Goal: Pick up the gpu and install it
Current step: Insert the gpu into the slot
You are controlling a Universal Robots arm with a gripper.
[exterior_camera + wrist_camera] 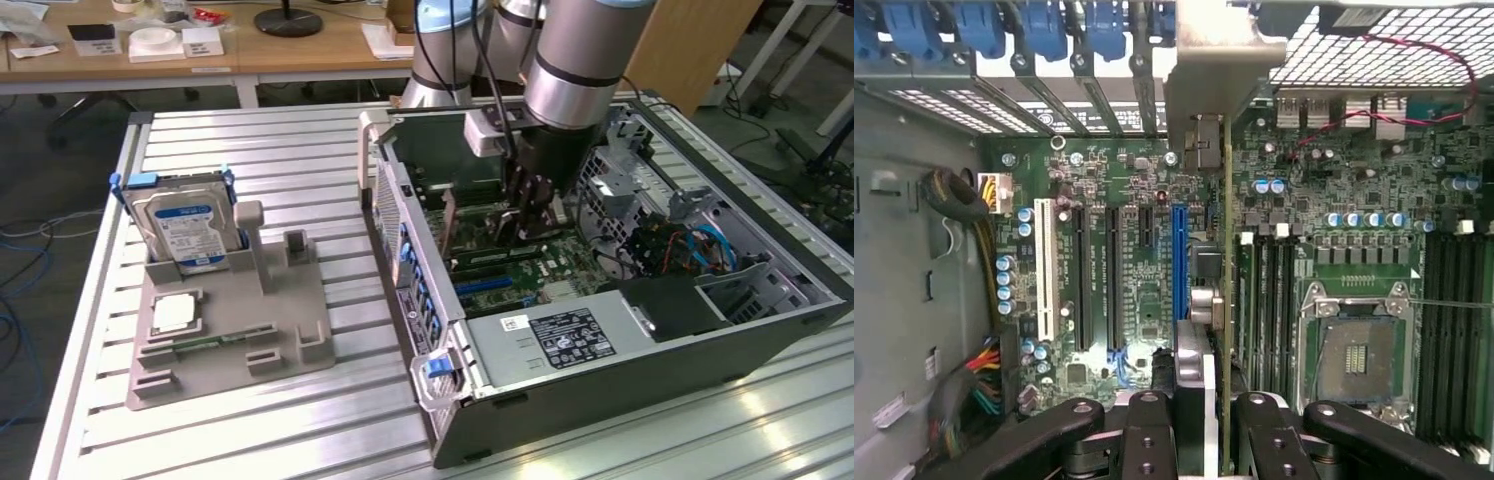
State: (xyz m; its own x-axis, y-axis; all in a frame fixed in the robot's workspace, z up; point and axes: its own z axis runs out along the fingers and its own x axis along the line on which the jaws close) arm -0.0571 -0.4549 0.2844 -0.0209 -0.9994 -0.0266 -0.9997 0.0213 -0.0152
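The gpu (pixel 1212 270) is showing edge-on, so its face is staying hidden and I cannot tell if it is touching a slot. The jaws are clamping narrowly on it inside the open computer case (pixel 747 330), over the motherboard (pixel 1124 250).

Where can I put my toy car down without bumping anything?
Bare table between the grey holder and the computer case, and at the table's near edge. Crowded inside the case, where the claw grips the gpu.

Items counted: one arm (pixel 574 60), one case (pixel 627 390), one power supply (pixel 561 340), one drive (pixel 187 225), one tray (pixel 287 330), one gpu (pixel 1219 70), one board (pixel 1144 300), one socket (pixel 1359 355), one white slot (pixel 1042 270), one blue slot (pixel 1179 260) and three black slots (pixel 1079 280) were present.
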